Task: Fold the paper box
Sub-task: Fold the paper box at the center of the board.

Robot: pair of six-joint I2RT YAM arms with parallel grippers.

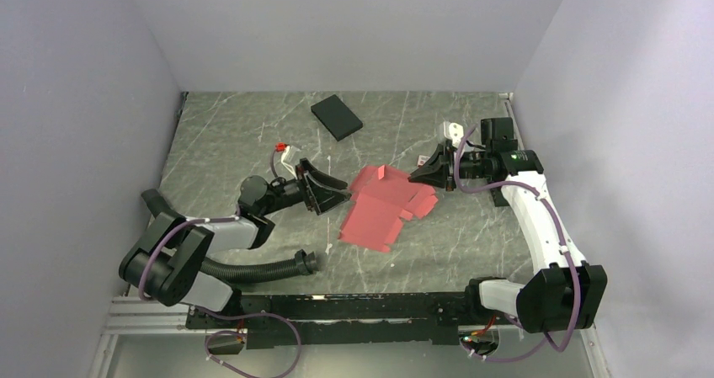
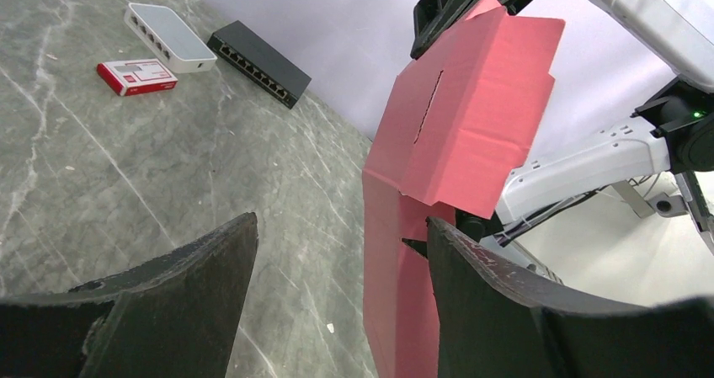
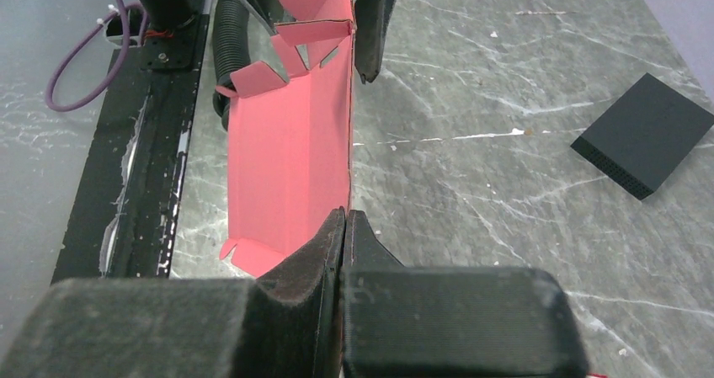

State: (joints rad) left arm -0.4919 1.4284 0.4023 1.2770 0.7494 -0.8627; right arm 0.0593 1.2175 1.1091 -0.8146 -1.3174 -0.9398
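The paper box (image 1: 387, 208) is a pinkish-red die-cut sheet with flaps, partly lifted off the middle of the table. My right gripper (image 1: 415, 176) is shut on its far right edge; in the right wrist view the sheet (image 3: 290, 155) runs away from the pinched jaws (image 3: 345, 216). My left gripper (image 1: 341, 190) is at the sheet's left edge and stands open. In the left wrist view the sheet (image 2: 471, 100) rises on edge between the jaws (image 2: 341, 222), close against the right finger (image 2: 505, 311) and well apart from the left one.
A black flat box (image 1: 337, 117) lies at the back of the table, also in the right wrist view (image 3: 644, 134). A white box (image 2: 168, 37) and a tiny red-and-white carton (image 2: 136, 77) lie beside another black box, in the left wrist view. Grey walls close in the table on three sides.
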